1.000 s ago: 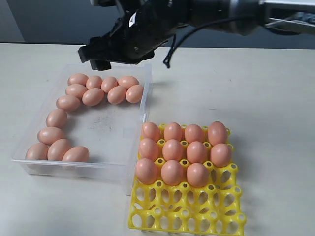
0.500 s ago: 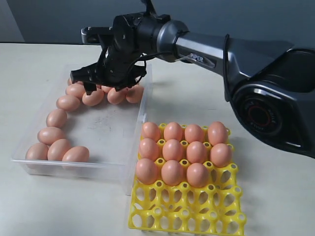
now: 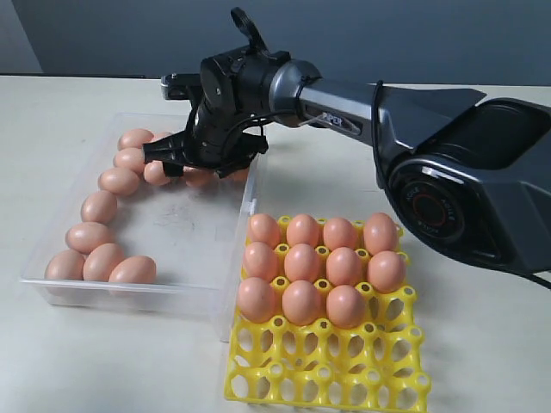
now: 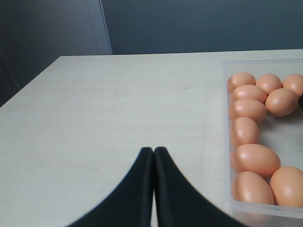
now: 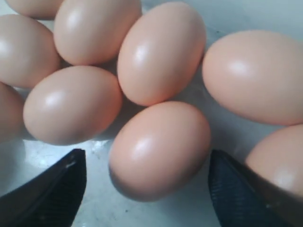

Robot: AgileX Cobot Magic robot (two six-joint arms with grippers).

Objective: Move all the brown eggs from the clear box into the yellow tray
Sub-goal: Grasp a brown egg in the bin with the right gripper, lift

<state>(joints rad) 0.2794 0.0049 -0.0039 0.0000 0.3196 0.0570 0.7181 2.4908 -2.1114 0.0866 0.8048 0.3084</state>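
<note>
The clear box holds several brown eggs along its left and far walls. Beside it, the yellow tray carries several eggs in its far three rows. My right gripper is down among the far cluster in the box. It is open, its two black fingers standing either side of one egg with gaps on both sides. My left gripper is shut and empty over bare table, with the box wall and its eggs off to one side.
The right arm stretches from the right across the box's far right corner, above the table behind the tray. The tray's near two rows of cups are open. Other eggs crowd close around the one between the fingers.
The right arm has come down into the far end of the box and its open gripper now straddles an egg in the cluster. A few eggs there have shifted slightly; the tray has not moved.
</note>
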